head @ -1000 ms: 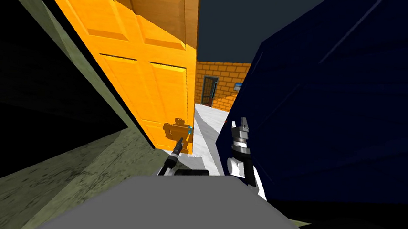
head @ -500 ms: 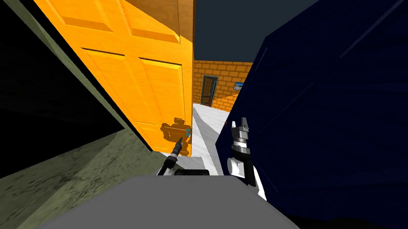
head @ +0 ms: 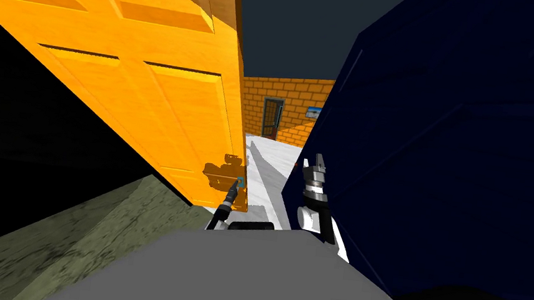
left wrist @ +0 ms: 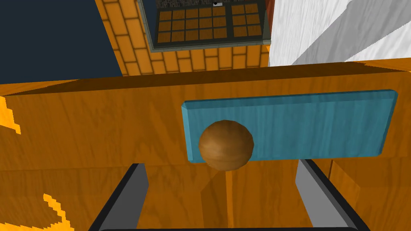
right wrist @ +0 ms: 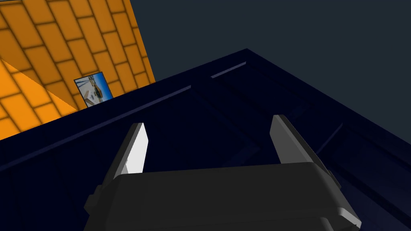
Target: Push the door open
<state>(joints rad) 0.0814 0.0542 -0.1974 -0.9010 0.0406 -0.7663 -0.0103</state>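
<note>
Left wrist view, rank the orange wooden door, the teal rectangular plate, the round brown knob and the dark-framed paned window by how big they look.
1. Orange wooden door, spanning the picture.
2. Teal rectangular plate.
3. Dark-framed paned window, far away and cropped at the edge, so unsure.
4. Round brown knob.

Your head view looks down between orange door point(head: 139, 99), left, and blue door point(head: 448, 147), right; each wrist view faces its side's door closely.
</note>
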